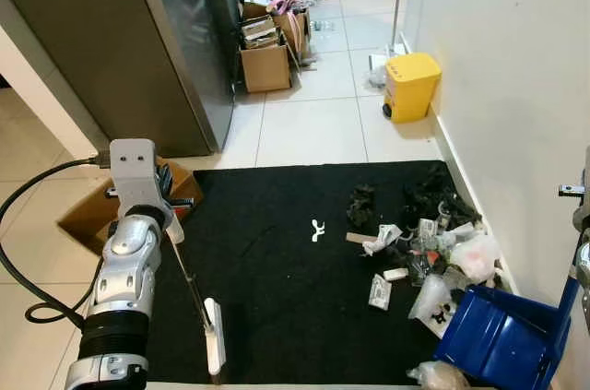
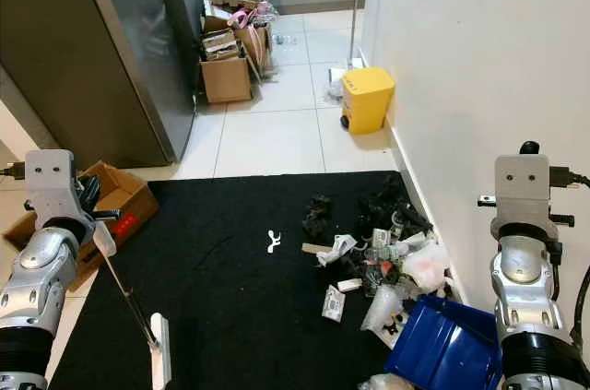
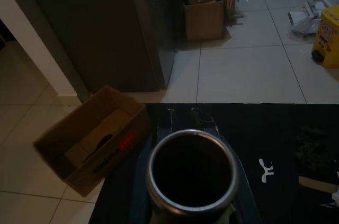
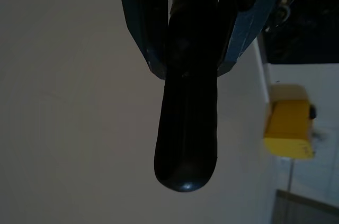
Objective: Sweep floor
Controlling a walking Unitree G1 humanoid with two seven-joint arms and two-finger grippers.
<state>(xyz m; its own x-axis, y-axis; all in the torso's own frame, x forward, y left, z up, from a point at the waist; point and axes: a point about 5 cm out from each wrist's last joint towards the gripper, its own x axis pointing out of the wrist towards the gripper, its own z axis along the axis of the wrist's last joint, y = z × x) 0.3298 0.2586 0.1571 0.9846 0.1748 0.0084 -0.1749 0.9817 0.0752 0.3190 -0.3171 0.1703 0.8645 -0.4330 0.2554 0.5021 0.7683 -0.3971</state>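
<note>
**Two tools, one pile of trash between them**

I am looking down at a black mat with a pile of trash lying at the right side of the picture, close to the white wall. The left gripper is holding a thin broom at the lower left. Its fingers are pressing together on the top of the stick. The stick is slanting down toward the bottom of the picture, and its white head is sitting on the mat.

The right gripper is squeezing the dark handle of the blue dustpan, which is resting at the lower right, just past the trash.

So the trash is lying to the right of the broom, well apart from it, and the dustpan is waiting on the far side. I think the broom needs to be pushing across the mat from left to right, toward the pan. One small white scrap is lying alone in the middle, nearer the pile.
</note>
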